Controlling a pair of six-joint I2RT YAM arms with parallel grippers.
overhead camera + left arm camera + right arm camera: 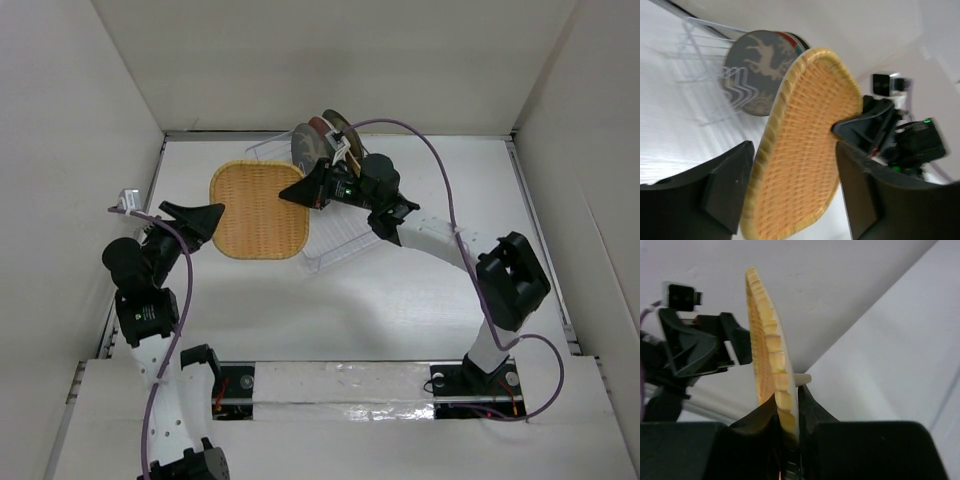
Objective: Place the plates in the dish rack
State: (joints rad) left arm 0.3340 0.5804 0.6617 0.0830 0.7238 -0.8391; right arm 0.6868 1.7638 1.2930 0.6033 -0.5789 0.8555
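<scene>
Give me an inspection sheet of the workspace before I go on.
Surface: white table, with the rack at its back centre.
Job's things: woven plate held at the rack's left edge; deer plate upright at the rack's far end, with more plates behind it, count unclear.
Clutter: nothing seen.
Grippers: right gripper shut on the woven plate's rim; left gripper open, its fingers either side of the opposite edge.
Cables: right cable, purple, arcs over its arm; left cable, purple, runs along its arm; neither touches the woven plate.
Surroundings: white walls on three sides.
</scene>
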